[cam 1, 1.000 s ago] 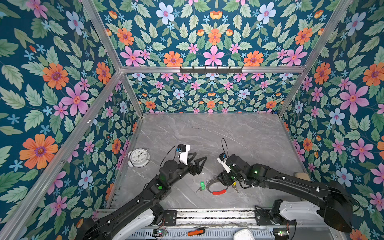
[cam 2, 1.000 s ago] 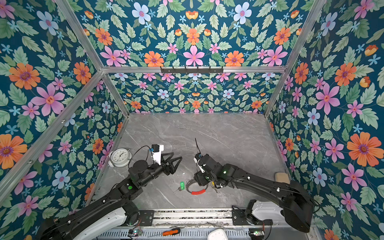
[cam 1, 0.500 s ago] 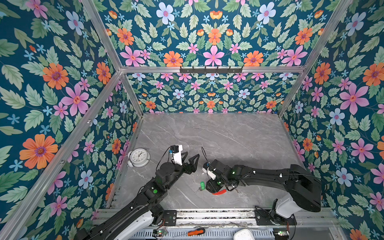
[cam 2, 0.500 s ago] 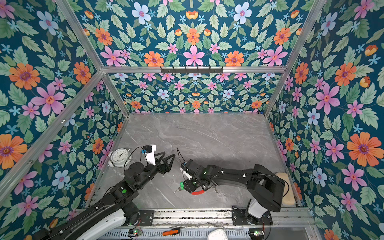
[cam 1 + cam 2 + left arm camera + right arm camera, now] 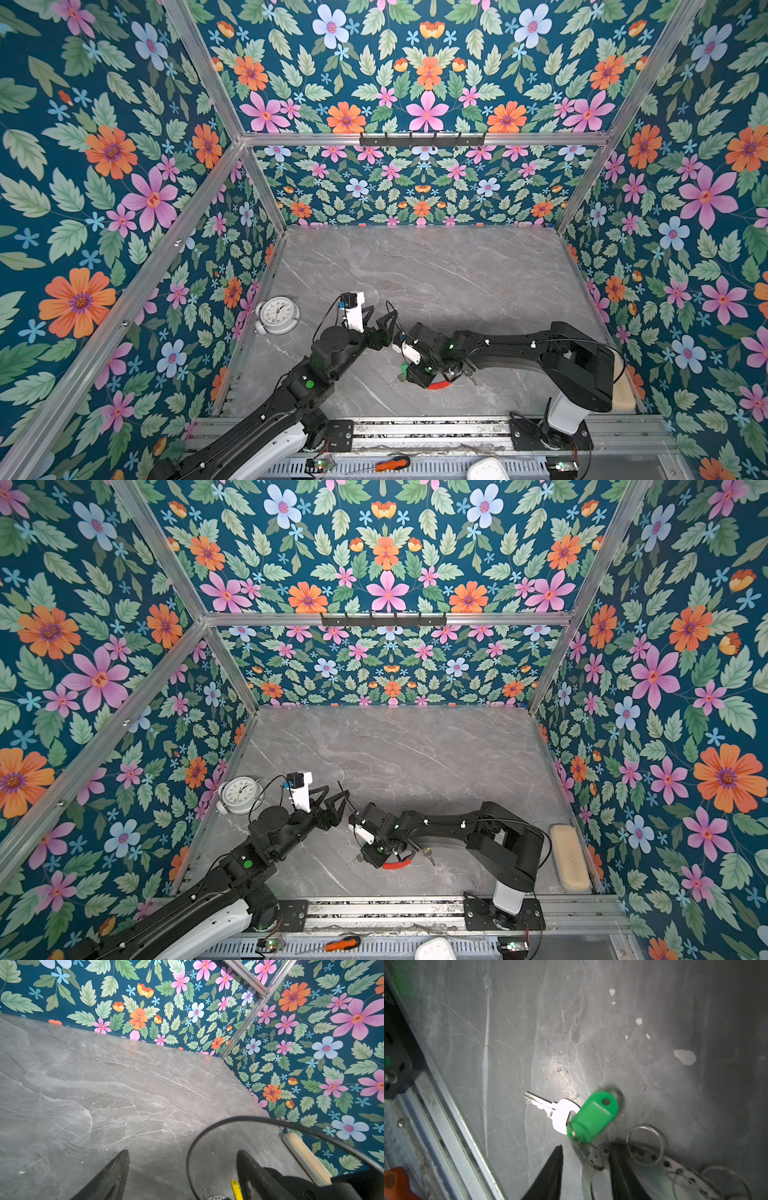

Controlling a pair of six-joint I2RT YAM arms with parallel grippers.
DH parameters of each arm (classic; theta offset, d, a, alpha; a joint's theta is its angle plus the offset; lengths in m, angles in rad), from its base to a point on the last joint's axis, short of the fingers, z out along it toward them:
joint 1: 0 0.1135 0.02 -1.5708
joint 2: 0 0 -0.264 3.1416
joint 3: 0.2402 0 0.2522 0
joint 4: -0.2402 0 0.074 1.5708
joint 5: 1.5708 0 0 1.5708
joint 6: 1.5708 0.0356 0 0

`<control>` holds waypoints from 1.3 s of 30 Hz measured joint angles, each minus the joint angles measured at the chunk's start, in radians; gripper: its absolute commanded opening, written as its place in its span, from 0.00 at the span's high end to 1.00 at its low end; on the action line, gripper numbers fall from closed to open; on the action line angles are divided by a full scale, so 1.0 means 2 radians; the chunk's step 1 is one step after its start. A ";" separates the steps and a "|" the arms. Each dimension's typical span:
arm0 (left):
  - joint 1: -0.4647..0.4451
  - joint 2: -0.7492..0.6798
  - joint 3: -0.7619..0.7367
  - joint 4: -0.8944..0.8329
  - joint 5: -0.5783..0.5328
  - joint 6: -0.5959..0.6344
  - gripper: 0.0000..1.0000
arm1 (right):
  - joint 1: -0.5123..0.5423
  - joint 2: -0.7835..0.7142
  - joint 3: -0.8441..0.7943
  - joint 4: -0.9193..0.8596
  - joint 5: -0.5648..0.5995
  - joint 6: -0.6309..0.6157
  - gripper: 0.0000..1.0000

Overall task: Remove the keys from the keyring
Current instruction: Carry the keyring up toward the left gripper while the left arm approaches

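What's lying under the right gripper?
Under the right gripper, between its parted fingers, lies the keyring band with small wire rings; a green tag and silver key lie just beyond. In both top views the arm covers most of the keyring.

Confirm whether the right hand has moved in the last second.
Yes: in both top views the right hand shifted left, toward the alarm clock, to the green tag.
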 measured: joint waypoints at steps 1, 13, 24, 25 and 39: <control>0.000 0.000 0.000 0.000 0.000 0.000 0.17 | 0.000 0.002 0.002 0.001 0.000 -0.005 0.71; 0.000 0.006 -0.003 -0.001 0.005 0.000 0.17 | 0.000 -0.016 -0.008 0.012 0.020 -0.009 1.00; 0.000 0.024 -0.003 0.013 0.044 -0.001 0.17 | -0.015 -0.157 -0.041 0.035 0.104 0.035 1.00; 0.000 0.028 -0.003 0.019 0.053 -0.002 0.17 | -0.014 -0.171 -0.041 0.035 0.113 0.043 1.00; -0.002 0.094 -0.022 0.116 0.166 -0.019 0.20 | -0.016 -0.244 0.023 -0.002 0.226 0.099 1.00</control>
